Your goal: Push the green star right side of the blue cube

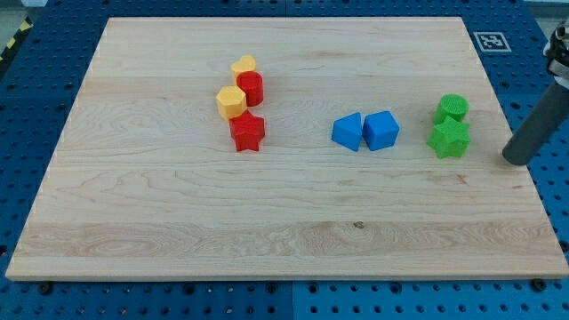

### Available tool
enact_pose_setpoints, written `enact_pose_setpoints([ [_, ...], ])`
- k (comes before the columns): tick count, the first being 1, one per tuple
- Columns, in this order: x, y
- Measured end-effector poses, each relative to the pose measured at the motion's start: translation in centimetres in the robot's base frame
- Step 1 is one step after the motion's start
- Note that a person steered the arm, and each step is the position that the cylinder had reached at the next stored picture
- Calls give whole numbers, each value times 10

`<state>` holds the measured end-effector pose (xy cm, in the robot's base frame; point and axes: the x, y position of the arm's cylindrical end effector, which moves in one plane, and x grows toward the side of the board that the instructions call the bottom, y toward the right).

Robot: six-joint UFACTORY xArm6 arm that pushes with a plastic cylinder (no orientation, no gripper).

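A pale wooden table (284,222) lay on a blue perforated base, with a small printed marker at its top right corner. Near the right edge, about midway down, sat the green star (449,139), with a green cylinder (452,108) touching it on the side toward the top edge. Just toward the left of the star, with a small gap between, was the blue cube (381,130), and a second blue block (348,132) touched the cube on its left side. So the star already lay on the right side of the cube, near it but not against it; by my judgement the task was done or nearly so, with at most a small nudge leftward left to bring the star closer. My tip (514,160) was moving close to the right edge, just right of the star and apart from it. The arm carried no pincer, so its state could not be told. Well away, toward the top left, stood a cluster: a yellow block (244,65), a red cylinder (250,88), a yellow hexagon (231,102) and a red star (247,132).
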<state>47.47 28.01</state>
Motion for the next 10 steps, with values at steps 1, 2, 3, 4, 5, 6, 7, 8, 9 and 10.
enact_pose_setpoints([
  [1,-5,-33],
  [2,0,-46],
  [3,-11,-46],
  [4,-11,-49],
  [5,-11,-68],
  [6,-11,-84],
  [7,13,-69],
  [8,27,-33],
  [9,7,-8],
  [10,-44,7],
])
